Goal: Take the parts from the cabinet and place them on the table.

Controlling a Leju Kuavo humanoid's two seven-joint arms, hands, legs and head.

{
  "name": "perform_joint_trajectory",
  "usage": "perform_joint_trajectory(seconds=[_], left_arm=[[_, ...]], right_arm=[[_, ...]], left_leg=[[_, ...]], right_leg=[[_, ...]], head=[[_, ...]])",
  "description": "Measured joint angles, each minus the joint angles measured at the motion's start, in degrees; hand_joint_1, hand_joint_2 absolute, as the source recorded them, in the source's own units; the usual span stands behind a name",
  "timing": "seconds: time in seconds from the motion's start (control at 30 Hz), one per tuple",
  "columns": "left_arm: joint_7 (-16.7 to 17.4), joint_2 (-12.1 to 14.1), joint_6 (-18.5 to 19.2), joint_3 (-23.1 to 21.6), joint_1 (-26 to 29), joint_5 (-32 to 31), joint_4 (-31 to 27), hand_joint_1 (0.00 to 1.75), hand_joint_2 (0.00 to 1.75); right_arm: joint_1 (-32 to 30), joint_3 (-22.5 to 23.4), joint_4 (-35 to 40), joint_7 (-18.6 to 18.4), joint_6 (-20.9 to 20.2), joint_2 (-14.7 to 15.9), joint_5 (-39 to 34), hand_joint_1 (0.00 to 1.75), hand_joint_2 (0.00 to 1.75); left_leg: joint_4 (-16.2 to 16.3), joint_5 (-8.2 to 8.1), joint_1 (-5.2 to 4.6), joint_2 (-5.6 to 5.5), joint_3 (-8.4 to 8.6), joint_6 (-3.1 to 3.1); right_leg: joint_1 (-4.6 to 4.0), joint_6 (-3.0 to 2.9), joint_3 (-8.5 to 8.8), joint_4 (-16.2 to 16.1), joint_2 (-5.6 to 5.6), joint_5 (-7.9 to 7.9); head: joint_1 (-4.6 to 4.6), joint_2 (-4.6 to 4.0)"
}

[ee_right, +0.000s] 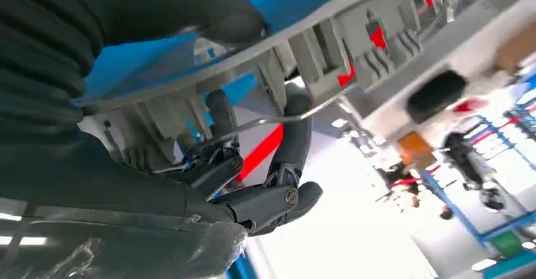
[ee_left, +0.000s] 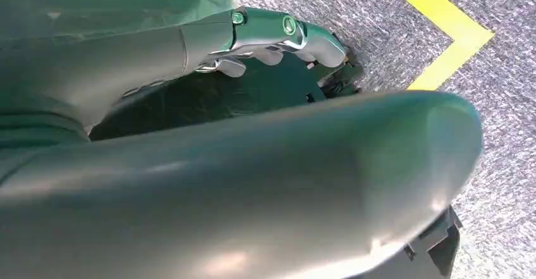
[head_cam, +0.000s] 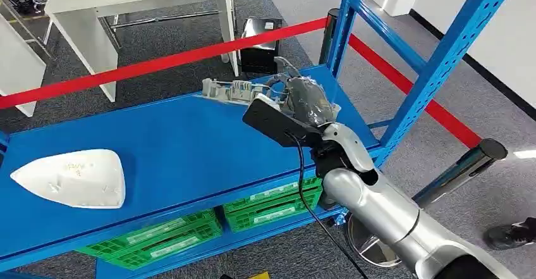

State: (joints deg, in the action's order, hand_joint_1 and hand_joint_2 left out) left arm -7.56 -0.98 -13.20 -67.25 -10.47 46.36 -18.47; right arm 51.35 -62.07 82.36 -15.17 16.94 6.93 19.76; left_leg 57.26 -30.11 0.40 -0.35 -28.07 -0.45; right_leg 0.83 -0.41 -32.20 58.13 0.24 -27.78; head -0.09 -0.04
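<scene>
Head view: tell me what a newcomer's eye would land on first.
First, the silver right arm reaching onto the bright blue shelf, its right hand closed on a grey ribbed plastic part at the shelf's back edge. Next, the white shell-shaped part lying alone at the shelf's left end. A red barrier tape cuts across the floor behind.

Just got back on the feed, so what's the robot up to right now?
The right hand is at the far right corner of the blue shelf, its fingers curled around the grey ribbed part, which looks gripped but still at shelf level. A white shell-shaped part lies untouched at the shelf's left end. The left hand hangs over the carpet, seemingly holding a dark part.
</scene>
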Motion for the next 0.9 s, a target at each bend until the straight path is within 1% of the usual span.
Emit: perform_joint_trajectory(seconds=[0.2,0.67,0.9], left_arm=[[-0.2,0.0,0.0,0.0,0.0,0.0,0.0,0.00,0.00],[0.2,0.1,-0.2,0.0,0.0,0.2,0.0,0.00,0.00],[0.2,0.1,-0.3,0.0,-0.1,0.2,0.0,0.00,0.00]], right_arm=[[0.0,0.1,4.6,3.5,0.3,0.0,-5.0,1.75,1.75],[0.3,0.0,13.5,7.4,0.8,0.5,-11.0,1.75,1.75],[0.2,-0.2,16.8,11.6,-0.8,0.7,-16.1,1.75,1.75]], left_leg=[[0.0,0.01,0.00,0.00,-0.03,-0.02],[0.0,0.04,0.00,0.00,-0.07,-0.07],[0.0,0.06,0.00,0.00,-0.06,-0.09]], right_leg=[[0.00,0.00,-0.05,0.0,0.01,0.00],[0.00,-0.02,-0.09,0.0,0.01,0.02],[0.00,-0.04,-0.10,0.0,0.00,0.03]], head=[[0.00,0.00],[0.00,0.00],[-0.02,0.00]])
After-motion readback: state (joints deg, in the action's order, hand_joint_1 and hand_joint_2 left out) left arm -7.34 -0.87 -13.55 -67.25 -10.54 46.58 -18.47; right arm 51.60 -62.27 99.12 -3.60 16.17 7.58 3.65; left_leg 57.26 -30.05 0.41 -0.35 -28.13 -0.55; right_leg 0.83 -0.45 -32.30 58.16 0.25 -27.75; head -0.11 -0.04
